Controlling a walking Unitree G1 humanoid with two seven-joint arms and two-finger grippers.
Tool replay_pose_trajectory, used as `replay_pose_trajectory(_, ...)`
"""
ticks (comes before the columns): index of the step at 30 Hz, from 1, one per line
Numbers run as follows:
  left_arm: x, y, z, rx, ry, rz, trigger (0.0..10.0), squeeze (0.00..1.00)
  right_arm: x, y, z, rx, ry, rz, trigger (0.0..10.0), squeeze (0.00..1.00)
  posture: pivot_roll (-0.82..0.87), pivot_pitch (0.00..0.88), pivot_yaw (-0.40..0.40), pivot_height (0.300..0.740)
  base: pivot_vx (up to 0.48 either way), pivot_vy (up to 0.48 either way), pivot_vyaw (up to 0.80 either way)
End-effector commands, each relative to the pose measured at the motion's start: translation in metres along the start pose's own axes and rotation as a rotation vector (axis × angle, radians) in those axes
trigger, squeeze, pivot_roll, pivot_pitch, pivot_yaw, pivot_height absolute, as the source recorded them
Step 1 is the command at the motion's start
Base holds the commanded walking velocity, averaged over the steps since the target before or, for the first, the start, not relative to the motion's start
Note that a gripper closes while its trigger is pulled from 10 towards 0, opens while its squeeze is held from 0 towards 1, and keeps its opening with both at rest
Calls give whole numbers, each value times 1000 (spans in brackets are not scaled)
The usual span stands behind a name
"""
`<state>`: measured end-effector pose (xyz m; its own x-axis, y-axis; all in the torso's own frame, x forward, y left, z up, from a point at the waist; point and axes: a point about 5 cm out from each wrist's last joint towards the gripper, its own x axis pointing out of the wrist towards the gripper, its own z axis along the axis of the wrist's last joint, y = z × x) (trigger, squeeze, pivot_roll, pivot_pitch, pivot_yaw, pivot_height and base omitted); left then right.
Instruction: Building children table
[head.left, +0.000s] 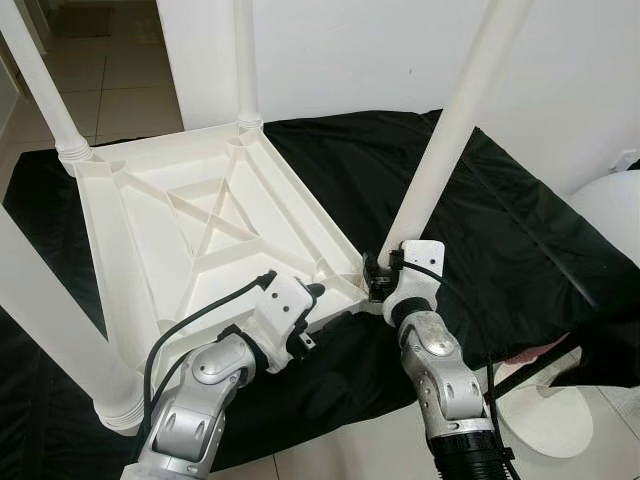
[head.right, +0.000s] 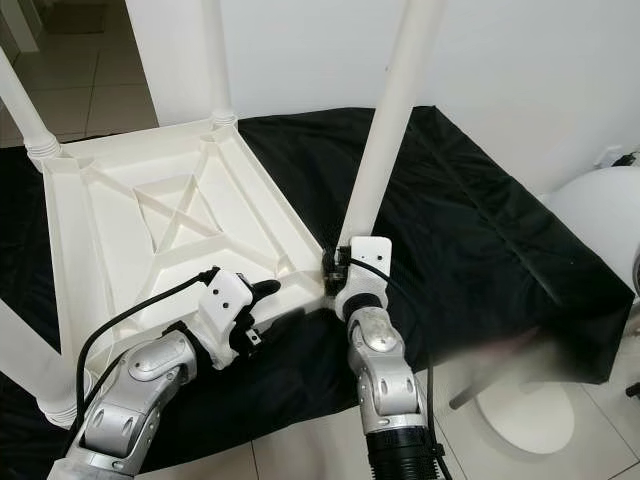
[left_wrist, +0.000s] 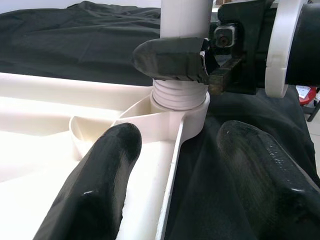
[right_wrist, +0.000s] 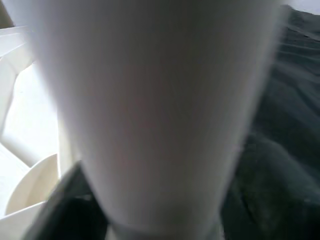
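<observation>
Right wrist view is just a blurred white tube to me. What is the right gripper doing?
Observer: The right gripper is clamped on the base of the near-right table leg, at its corner socket.
Operator: Is the tabletop upright?
Observer: No, the white tabletop lies upside down on a black cloth, ribs up.
Operator: And the left arm?
Observer: The left gripper is open, straddling the tabletop's edge next to that socket.
</observation>
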<state>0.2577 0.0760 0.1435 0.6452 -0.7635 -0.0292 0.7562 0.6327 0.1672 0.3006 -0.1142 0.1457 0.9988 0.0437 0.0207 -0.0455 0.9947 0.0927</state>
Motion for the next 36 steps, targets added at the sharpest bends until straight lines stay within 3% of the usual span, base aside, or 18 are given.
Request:
replay_pose_trajectory(1,0,1,-5,-1,18,68,10000,0,-5,-2,-2,38,2,-7,10000,1000,-27,31,-53,740,0,0,0)
replay_pose_trajectory(5,0,0,-5,-4,18,68,10000,0,-4,-8,1,27,-18,57,10000,1000,-25,30,-57,740,0,0,0)
replay_pose_trajectory(6,-1,0,-5,-4,19,67,10000,0,-3,-11,0,21,-13,83,10000,820,-26,31,-58,740,0,0,0)
replay_pose_trajectory(7,-1,0,-5,-4,19,67,10000,0,-3,-11,0,21,-13,83,10000,820,-26,31,-58,740,0,0,0)
replay_pose_trajectory(8,-1,0,-5,-4,21,68,10000,0,-3,-13,-1,13,-5,123,10000,0,-26,31,-58,740,0,0,0)
replay_pose_trajectory(16,0,2,-5,0,20,70,10000,0,6,-32,-4,-94,22,375,10000,0,-29,30,-52,740,0,0,0)
replay_pose_trajectory(20,0,2,-5,1,20,70,10000,0,9,-35,-2,-107,17,394,10000,0,-29,30,-49,740,0,0,0)
replay_pose_trajectory(22,1,3,-4,2,19,68,10000,0,17,-38,2,-155,7,474,10000,0,-30,30,-45,740,0,0,0)
replay_pose_trajectory(29,2,4,-3,5,14,69,10000,0,29,-30,7,-237,18,675,10000,0,-30,35,-40,740,0,0,0)
replay_pose_trajectory(30,2,4,-2,7,14,72,10000,0,32,-29,7,-254,25,695,7373,0,-27,39,-40,740,0,0,0)
replay_pose_trajectory(32,2,5,-2,8,14,74,10000,0,33,-28,7,-264,29,702,7373,0,-27,39,-40,740,0,0,0)
replay_pose_trajectory(34,1,6,-2,8,14,84,10000,0,36,-28,6,-281,37,726,118,0,-13,43,-48,740,0,0,0)
replay_pose_trajectory(36,1,7,-2,8,14,90,10000,0,36,-28,4,-279,41,744,0,0,-13,43,-48,740,0,0,0)
